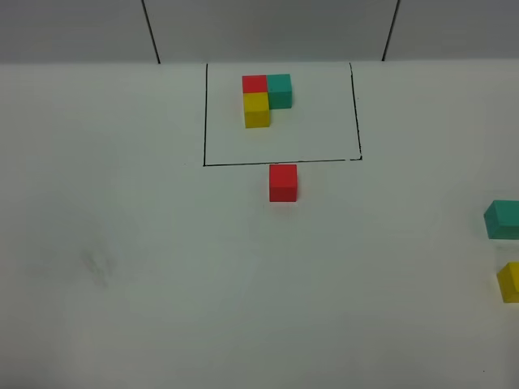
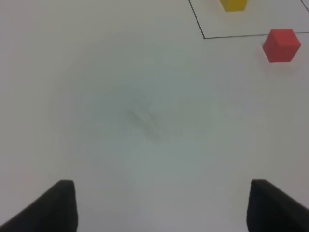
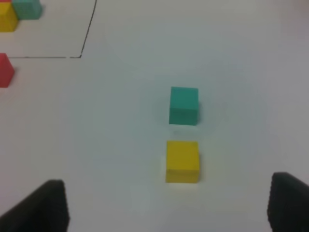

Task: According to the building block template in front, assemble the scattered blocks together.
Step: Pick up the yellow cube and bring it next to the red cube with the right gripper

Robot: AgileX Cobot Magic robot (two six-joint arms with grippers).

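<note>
White surface (image 1: 162,284) fills the high view. The template (image 1: 266,99), made of red, teal and yellow cubes joined in an L, sits in the upper middle of the frame inside a thin black outline (image 1: 280,162). Just below the outline's lower line, near the frame's centre, stands the loose red block (image 1: 283,183), apart from the line. The teal block (image 1: 503,220) and the yellow block (image 1: 510,282) lie at the right edge of the frame, both cut off by it. Teal is above yellow; they are near each other but not touching, and well apart from the red one. The left end effector (image 2: 164,205) is wide open over bare surface, holding nothing. The right end effector (image 3: 166,203) is also wide open and empty, with the yellow and teal blocks ahead of its fingers, untouched.
</note>
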